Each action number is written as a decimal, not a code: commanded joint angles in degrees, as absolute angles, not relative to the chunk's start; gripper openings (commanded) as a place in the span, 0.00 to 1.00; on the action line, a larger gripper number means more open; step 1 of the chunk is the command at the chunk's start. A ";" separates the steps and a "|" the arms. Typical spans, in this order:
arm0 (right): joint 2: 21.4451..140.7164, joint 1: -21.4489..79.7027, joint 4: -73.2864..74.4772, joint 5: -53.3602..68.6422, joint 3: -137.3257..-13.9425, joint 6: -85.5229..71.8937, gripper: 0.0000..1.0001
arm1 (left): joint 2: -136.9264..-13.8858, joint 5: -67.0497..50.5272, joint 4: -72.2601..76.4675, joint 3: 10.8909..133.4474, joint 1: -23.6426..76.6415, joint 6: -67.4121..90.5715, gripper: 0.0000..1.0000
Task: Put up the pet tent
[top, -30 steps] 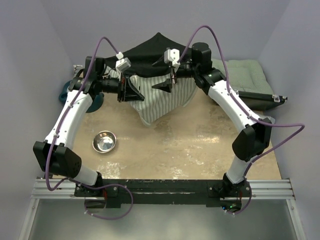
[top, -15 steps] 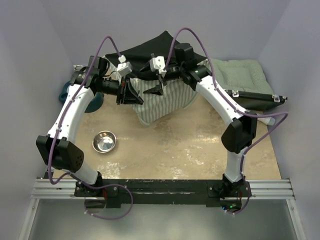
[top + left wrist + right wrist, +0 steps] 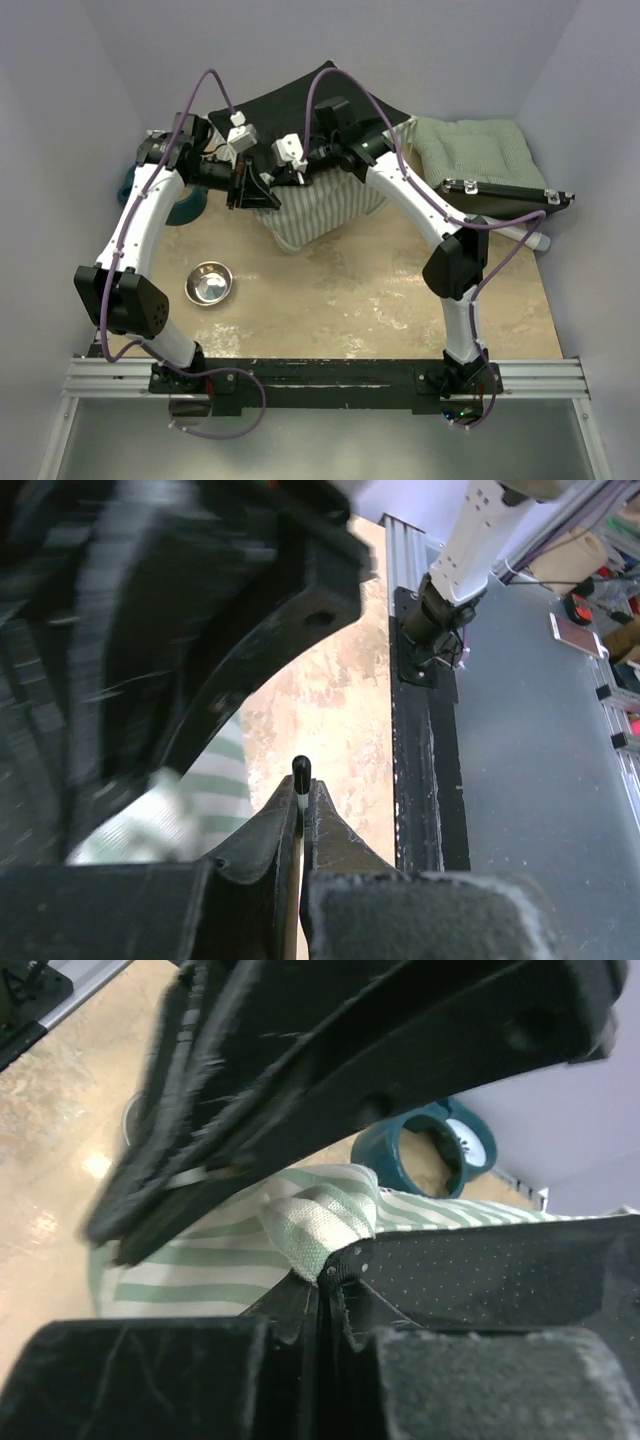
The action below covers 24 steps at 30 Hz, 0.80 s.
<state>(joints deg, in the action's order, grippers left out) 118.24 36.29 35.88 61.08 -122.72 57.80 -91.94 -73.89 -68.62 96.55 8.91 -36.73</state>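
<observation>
The pet tent (image 3: 322, 205) lies slumped at the back centre, striped green-and-white cloth hanging below a black panel (image 3: 285, 100). My left gripper (image 3: 252, 190) is shut on a thin pale pole with a black tip (image 3: 301, 770), which sticks out just past the fingertips (image 3: 318, 815). My right gripper (image 3: 275, 177) sits close beside it, shut on a bunched corner of the tent where striped cloth (image 3: 315, 1222) meets black dotted fabric (image 3: 480, 1260). In the right wrist view the left gripper (image 3: 350, 1050) is a blurred dark shape right above.
A steel bowl (image 3: 208, 283) stands at front left of the tan mat. A teal bowl (image 3: 185, 205) sits by the left wall. A green quilted cushion (image 3: 480, 150) and a black flat part with a clip (image 3: 510, 195) lie at the back right.
My right arm has swung left to the left gripper, and its jaws went from open to shut on the tent's corner. The left gripper kept its hold and shifted slightly.
</observation>
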 commanded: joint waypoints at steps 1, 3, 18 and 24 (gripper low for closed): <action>115.85 36.12 39.47 62.58 -124.72 57.40 0.00 | -93.52 -71.81 -72.33 97.21 4.40 -36.21 0.00; 113.83 35.34 34.57 62.49 -122.62 51.10 0.00 | -92.99 -69.71 -72.33 97.12 4.22 -35.95 0.00; 102.92 29.36 -9.91 65.83 -102.67 -6.65 0.00 | -93.07 -64.35 -69.52 93.78 9.13 -29.27 0.00; 101.87 27.78 -25.20 64.86 -95.72 -26.16 0.00 | -93.60 -61.78 -66.36 91.50 13.97 -25.23 0.00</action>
<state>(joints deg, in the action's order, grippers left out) 106.74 29.34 -6.50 65.32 -97.34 -9.02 -92.09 -69.12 -62.98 95.07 11.84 -31.31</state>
